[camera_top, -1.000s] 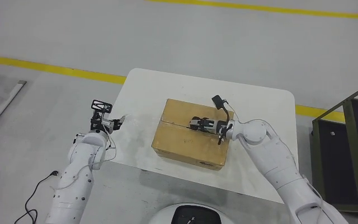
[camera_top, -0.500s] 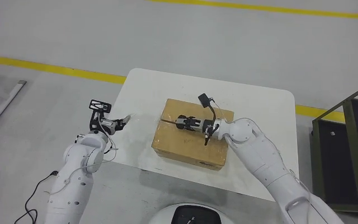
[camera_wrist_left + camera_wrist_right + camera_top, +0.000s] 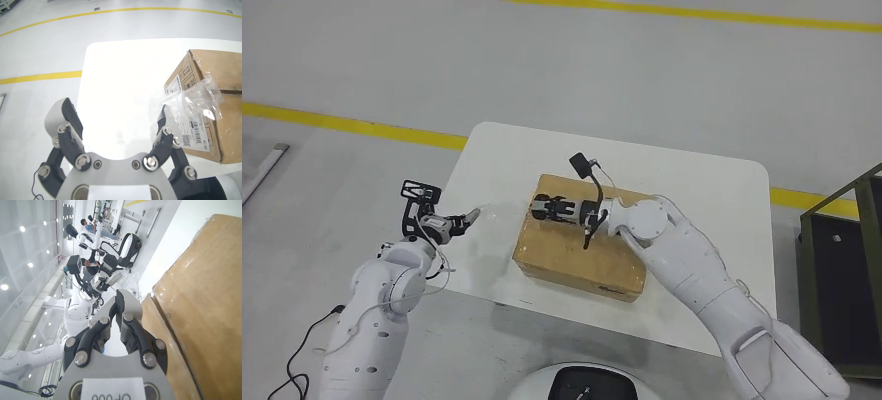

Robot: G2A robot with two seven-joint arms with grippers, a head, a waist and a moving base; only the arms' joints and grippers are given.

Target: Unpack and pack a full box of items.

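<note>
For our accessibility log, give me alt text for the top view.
A closed cardboard box sits on a white table, with the right claw shut over its top seam near one end. The left claw is open at the table's edge.

Bright light; table [image 3: 117, 79] glare seemingly hides detail.

Box [image 3: 206, 64] flaps are shut, so whatever's inside is hidden. It runs off the edge in both wrist views, and crumpled clear film [image 3: 194, 100] covers one left finger [image 3: 164, 121] tip plus part of the label [image 3: 196, 136].
</note>
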